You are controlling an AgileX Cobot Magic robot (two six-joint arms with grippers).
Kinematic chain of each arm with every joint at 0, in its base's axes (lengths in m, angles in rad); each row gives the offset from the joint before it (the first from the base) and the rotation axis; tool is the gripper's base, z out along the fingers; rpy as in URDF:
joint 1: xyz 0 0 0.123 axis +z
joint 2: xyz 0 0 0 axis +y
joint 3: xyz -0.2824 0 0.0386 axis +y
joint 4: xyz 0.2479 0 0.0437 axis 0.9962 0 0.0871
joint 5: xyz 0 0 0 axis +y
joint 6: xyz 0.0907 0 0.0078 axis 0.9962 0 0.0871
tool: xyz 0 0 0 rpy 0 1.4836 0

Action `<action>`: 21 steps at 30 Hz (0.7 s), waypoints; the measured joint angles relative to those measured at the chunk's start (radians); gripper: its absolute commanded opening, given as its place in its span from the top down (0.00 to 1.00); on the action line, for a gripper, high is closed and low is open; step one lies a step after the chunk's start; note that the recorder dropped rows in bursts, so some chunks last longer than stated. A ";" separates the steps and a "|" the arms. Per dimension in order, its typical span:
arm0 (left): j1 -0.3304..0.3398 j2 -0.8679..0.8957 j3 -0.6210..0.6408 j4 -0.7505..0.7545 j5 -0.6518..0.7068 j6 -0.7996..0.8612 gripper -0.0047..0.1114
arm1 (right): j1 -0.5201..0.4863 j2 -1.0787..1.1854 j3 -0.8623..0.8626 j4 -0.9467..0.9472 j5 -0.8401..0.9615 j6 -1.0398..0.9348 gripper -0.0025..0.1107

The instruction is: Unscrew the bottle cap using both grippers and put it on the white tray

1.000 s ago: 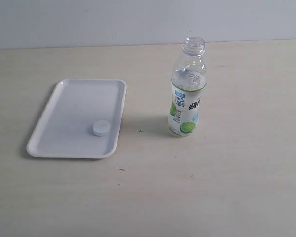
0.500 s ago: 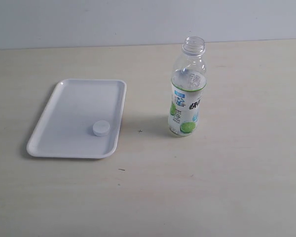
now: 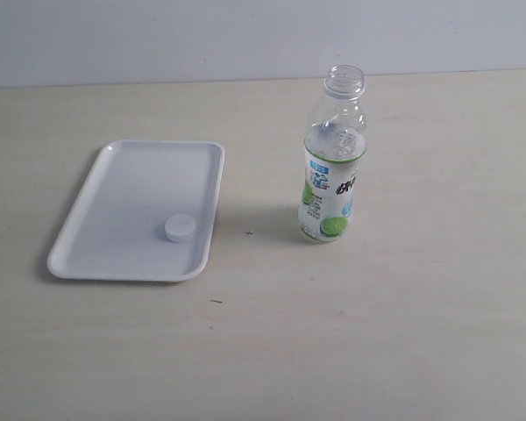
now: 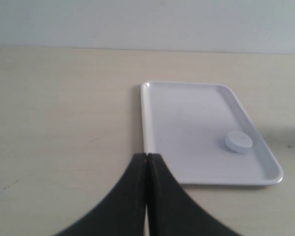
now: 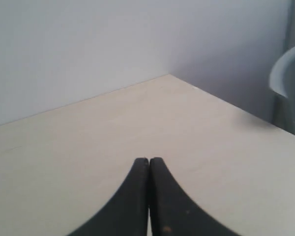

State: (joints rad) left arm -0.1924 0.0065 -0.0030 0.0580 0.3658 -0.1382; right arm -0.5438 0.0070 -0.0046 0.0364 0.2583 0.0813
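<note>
- The bottle cap lies inside the white tray. It sits close to the long rim that faces the bottle and towards the tray's near end in the exterior view.
- The white tray rests flat on the pale wooden table, on the left of the exterior view.
- The bottle stands upright on the table, to the right of the tray and apart from it. Its threaded neck is open at the top, and its label shows a lime.
- The left gripper has its black fingers clenched together with nothing between them. In the left wrist view their tips line up with the tray's near corner.
- The right gripper is also clenched and empty, with its fingers pressed tip to tip. The right wrist view shows bare table, a pale wall and a grey curved object at the frame's edge.
- Neither gripper appears in the exterior view.
</note>
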 measured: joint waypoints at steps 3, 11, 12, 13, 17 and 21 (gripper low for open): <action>0.000 0.000 0.000 0.000 0.000 0.000 0.96 | -0.034 0.000 0.000 0.000 0.000 0.000 0.98; 0.000 0.000 0.000 0.000 0.000 0.000 0.96 | 0.287 0.000 0.000 0.000 -0.002 0.000 0.98; 0.000 0.000 0.000 0.000 0.000 0.000 0.96 | 0.307 0.000 0.000 0.000 -0.002 0.000 0.98; 0.000 0.000 0.000 0.000 0.000 0.000 0.96 | 0.327 0.000 0.000 0.000 -0.002 0.000 0.98; 0.000 0.000 0.000 0.000 0.000 0.000 0.96 | 0.400 0.000 0.000 0.000 -0.002 0.000 0.98; 0.000 0.000 0.000 0.000 0.000 0.000 0.96 | 0.430 0.000 0.000 0.000 -0.002 0.000 0.98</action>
State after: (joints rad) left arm -0.1924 0.0065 -0.0030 0.0580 0.3658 -0.1382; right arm -0.1141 0.0070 -0.0046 0.0364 0.2568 0.0813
